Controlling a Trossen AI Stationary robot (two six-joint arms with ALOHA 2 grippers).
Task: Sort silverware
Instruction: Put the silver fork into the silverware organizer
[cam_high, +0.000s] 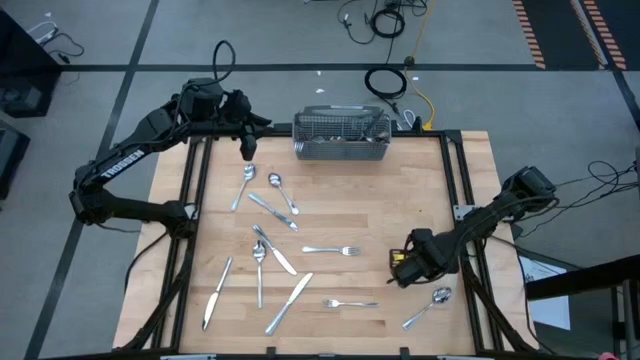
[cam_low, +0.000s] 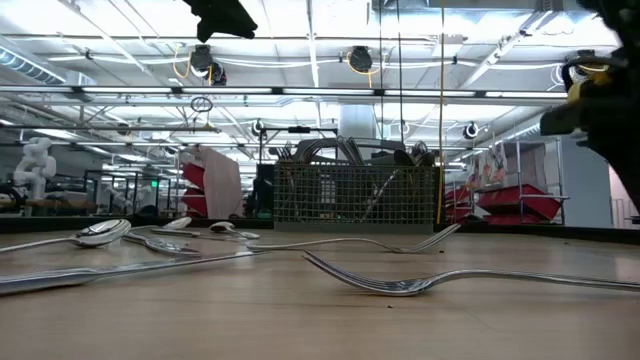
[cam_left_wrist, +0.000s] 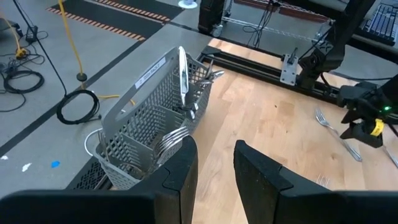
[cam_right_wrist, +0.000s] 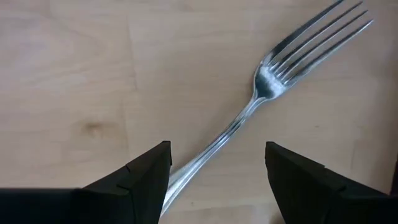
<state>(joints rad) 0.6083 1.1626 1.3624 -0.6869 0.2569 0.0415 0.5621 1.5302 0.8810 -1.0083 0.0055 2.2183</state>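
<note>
Several pieces of silverware lie flat on the wooden table (cam_high: 420, 190): spoons (cam_high: 281, 191), knives (cam_high: 288, 303) and forks (cam_high: 334, 250). More stand in the grey wire basket (cam_high: 342, 140) at the far edge. My right gripper (cam_right_wrist: 217, 180) points down, open, over a fork (cam_right_wrist: 267, 81). Its fingers stand on either side of the fork's handle (cam_right_wrist: 211, 149). In the high view this gripper (cam_high: 400, 268) is near the right front. My left gripper (cam_left_wrist: 216, 168) hangs open and empty, high beside the basket (cam_left_wrist: 149, 118) at the far left (cam_high: 247, 150).
A spoon (cam_high: 430, 305) lies just to the near right of my right gripper, and another fork (cam_high: 350, 302) to its near left. Black frame rails (cam_high: 462, 190) run along the table's sides. Bare wood shows between the basket and my right gripper.
</note>
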